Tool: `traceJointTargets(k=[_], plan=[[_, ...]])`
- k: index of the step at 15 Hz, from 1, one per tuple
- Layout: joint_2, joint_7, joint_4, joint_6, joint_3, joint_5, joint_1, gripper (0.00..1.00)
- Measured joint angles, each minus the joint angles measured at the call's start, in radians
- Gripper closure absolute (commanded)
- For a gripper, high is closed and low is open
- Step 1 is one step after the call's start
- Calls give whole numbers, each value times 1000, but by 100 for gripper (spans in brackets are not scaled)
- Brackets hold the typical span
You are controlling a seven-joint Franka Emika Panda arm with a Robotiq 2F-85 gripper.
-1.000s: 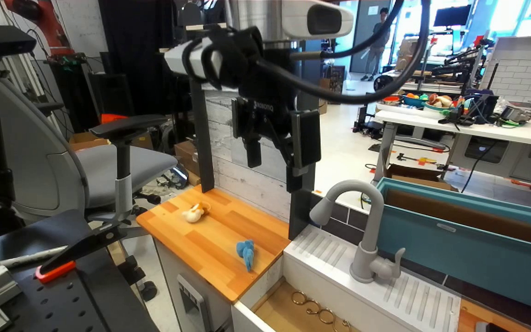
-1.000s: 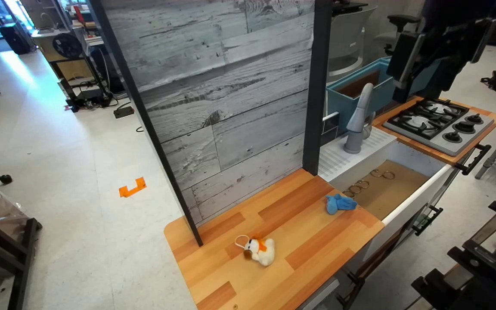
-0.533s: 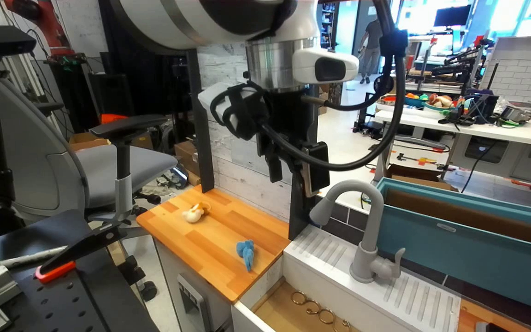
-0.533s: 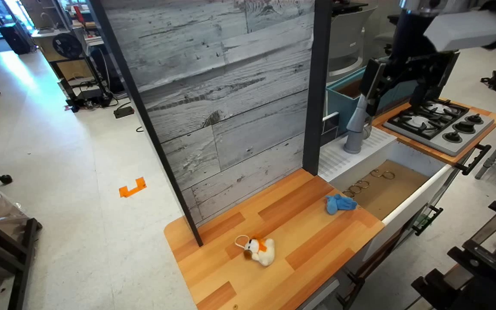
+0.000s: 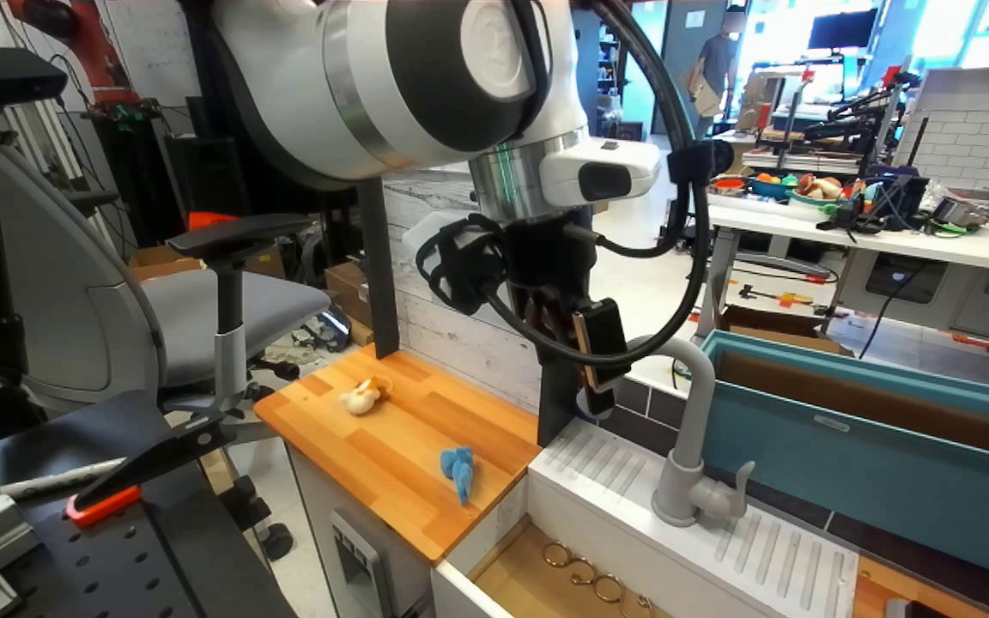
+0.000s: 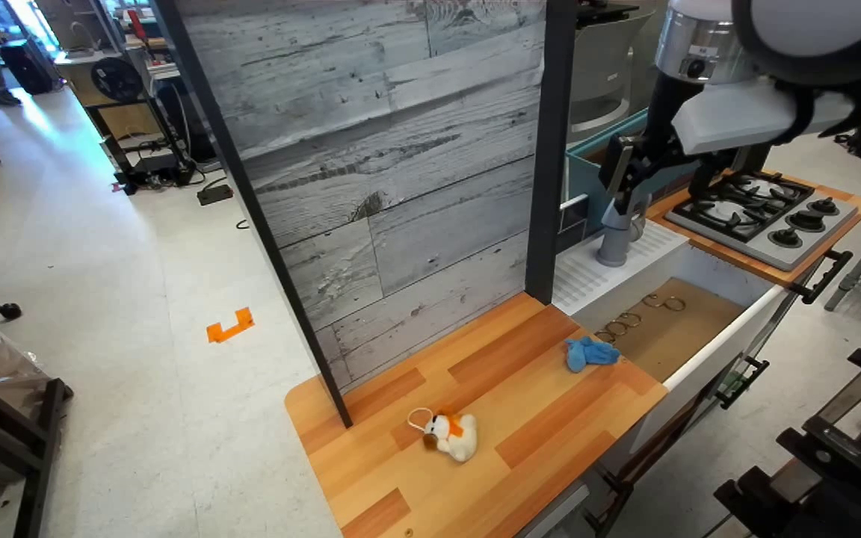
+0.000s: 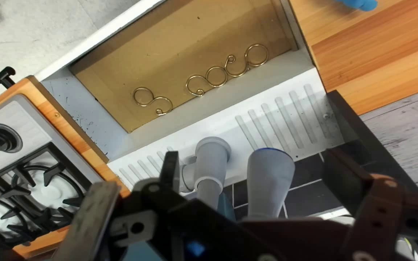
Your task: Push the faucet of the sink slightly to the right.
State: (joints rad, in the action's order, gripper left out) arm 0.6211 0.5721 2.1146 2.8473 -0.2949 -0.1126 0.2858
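Lining up seems in hand, the gripper point(image 7: 254, 170) spread wide beside the spout of the faucet point(image 5: 694, 421) on the far rim of the sink point(image 5: 615, 498), contact unclear; next calls for a gentle rightward push

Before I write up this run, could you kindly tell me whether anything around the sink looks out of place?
Yes: the faucet arches along the drainboard instead of over the sink, where curled gold-coloured wire hooks oddly lie loose, and dark scuff-like marks spot one end wall.
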Motion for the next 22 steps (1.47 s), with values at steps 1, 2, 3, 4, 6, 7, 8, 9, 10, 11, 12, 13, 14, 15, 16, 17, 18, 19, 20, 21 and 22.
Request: traceJointTargets(k=[1,2,3,4,6,7,8,9,10,11,12,13,14,15,16,17,18,19,20,21,22], plan=[[20,21,-14,2,-23,0,26,0],[40,41,-29,2,-44,0,48,0],[59,61,-44,3,-64,0,69,0],[79,81,-59,3,-82,0,88,0],[119,120,-87,3,-115,0,119,0],[139,138,-100,3,-131,-2,134,0],[160,154,-112,3,-147,-3,149,0],[179,169,-124,4,-161,-4,163,0],[197,183,-135,5,-174,-5,177,0],[215,197,-146,9,-186,-7,190,0],[232,209,-154,16,-197,-11,204,0],[248,223,-161,22,-210,-17,217,0],[265,235,-167,29,-224,-20,230,0],[282,245,-171,38,-237,-20,243,0],[296,254,-174,45,-249,-20,255,0],[308,261,-176,53,-261,-20,266,0],[317,266,-176,58,-272,-20,277,0],[324,270,-175,59,-280,-20,286,0],[328,272,-175,59,-289,-20,294,0],[331,272,-173,60,-295,-20,300,0],[331,273,-169,60,-300,-20,307,0]])
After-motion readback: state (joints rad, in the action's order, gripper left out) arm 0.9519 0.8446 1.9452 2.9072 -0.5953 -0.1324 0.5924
